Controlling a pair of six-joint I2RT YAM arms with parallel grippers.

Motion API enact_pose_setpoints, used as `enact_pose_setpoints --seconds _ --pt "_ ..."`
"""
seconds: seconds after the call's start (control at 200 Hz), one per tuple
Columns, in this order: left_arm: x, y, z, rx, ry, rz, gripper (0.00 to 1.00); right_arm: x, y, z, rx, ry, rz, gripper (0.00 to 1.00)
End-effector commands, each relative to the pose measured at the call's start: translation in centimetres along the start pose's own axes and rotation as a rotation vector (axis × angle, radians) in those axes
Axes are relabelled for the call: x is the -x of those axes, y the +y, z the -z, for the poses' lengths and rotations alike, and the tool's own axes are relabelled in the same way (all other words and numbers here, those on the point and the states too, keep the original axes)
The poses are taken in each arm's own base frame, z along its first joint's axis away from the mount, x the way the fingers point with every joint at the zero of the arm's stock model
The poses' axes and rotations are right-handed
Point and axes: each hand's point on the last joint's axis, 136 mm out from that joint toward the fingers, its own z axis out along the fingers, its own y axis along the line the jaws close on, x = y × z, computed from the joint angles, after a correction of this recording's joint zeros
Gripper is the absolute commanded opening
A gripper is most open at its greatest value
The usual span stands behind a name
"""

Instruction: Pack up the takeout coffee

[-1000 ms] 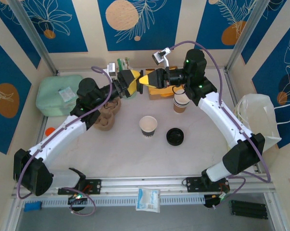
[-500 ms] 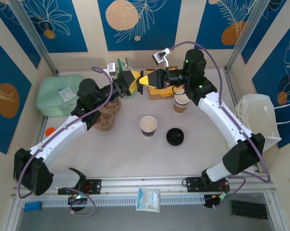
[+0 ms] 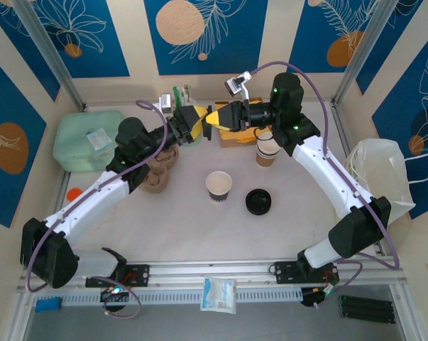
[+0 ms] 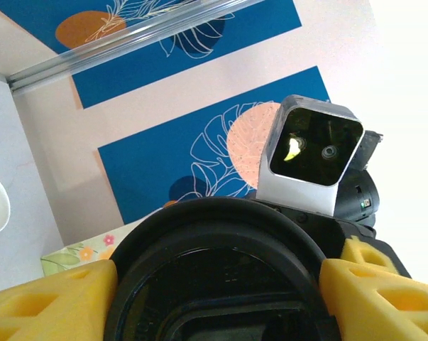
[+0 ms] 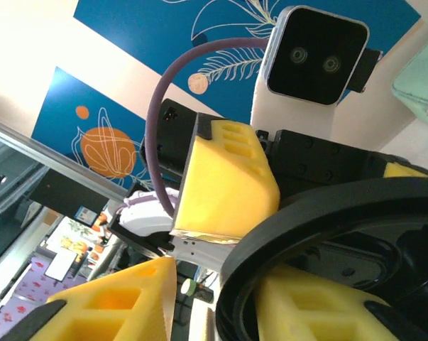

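Left claw (image 3: 201,125) pinching lid (image 4: 214,280), right claw (image 3: 211,118) spread at its rim; cup (image 3: 218,186) on desk (image 3: 185,224) below, mid-frame, apart.

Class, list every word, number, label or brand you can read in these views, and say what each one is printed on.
No text is legible in any view.
Label on the green container: too small to read.
Print on the white packet at the near edge: too blurred to read.
Black lid and paper cup: no lettering visible.
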Motion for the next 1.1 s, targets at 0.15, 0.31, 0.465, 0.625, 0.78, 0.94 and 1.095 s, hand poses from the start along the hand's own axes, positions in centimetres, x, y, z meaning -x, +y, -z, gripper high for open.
enact_pose_setpoints --seconds 0.15,0.31,0.465,0.625,0.78,0.94,1.095 --pt "-0.4 0.2 0.1 0.005 -0.003 -0.041 0.72 -0.6 0.3 2.6 -0.062 -0.055 0.001 0.55" --pt "-1.0 1.6 0.7 0.124 0.033 -0.142 0.72 -2.3 -0.5 4.4 -0.195 -0.100 -0.030 0.58" --pt "-1.6 3.7 2.1 0.309 0.096 -0.295 0.72 -5.1 -3.1 6.0 -0.420 -0.119 -0.054 0.58" --pt "-2.8 6.0 3.2 0.485 0.185 -0.436 0.71 -9.0 -6.8 7.5 -0.654 -0.104 -0.070 0.58" --pt "-4.5 8.8 3.6 0.618 0.275 -0.524 0.70 -12.5 -10.1 8.1 -0.815 -0.048 -0.075 0.58" --pt "-6.4 11.5 3.0 0.707 0.361 -0.576 0.70 -15.3 -13.0 8.1 -0.888 -0.010 -0.068 0.59" --pt "-8.0 14.0 2.4 0.799 0.459 -0.640 0.70 -16.9 -14.8 8.3 -0.880 -0.024 -0.055 0.60"
